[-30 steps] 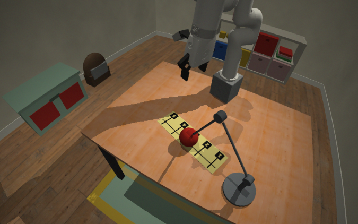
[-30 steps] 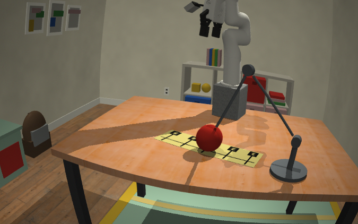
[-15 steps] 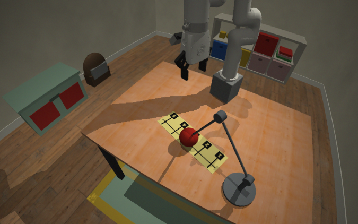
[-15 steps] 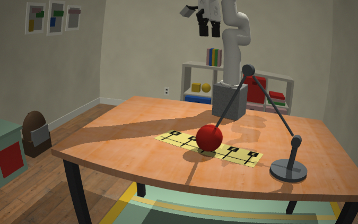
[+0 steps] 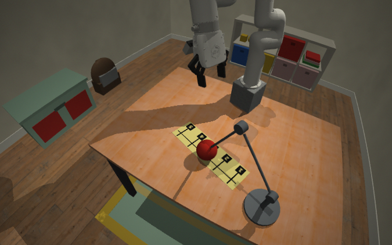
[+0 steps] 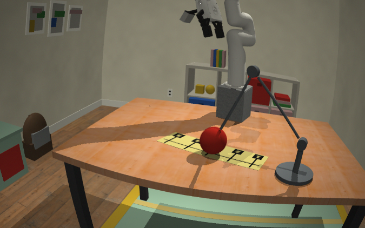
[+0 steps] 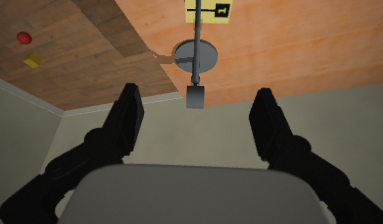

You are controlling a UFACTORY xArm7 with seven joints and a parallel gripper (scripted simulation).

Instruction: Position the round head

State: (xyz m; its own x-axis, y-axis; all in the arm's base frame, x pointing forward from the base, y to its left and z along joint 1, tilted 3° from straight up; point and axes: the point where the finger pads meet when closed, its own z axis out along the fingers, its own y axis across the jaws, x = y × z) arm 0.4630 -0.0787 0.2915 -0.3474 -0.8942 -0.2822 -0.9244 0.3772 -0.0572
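Foot [image 6: 284, 173] came nearest in the exterior view: a grey disc flat at the bench's [image 6: 138, 158] near right corner, fixed there so that only the joints above it could give. From it a short post rose to a lower joint [image 6: 302, 143], and a long rod slanted up and away to the elbow joint [image 6: 253, 71], the highest part of the lamp. A second rod dropped from there to the round red head [image 6: 213, 140], so the folded linkage carried the head's weight back toward the foot rather than far out.

The head hung over the middle of the yellow strip [image 6: 174, 141], close above it with its shadow beneath; I judged it off the bench, though its exact height could not be told. It hid the middle crossing, with two numbered marks showing on the foot side and two beyond, so it appeared to sit about over mark 3. Whether a farther mark would also hold up was unsettled from this.

Beyond the strip stood the arm's grey pedestal [image 6: 220, 113], and high above it the gripper [image 6: 212, 29], well apart from the lamp. Its jaws were spread wide with nothing between them, which the wrist view confirmed: both fingers framed bare space, leaving the lamp to stand unaided.
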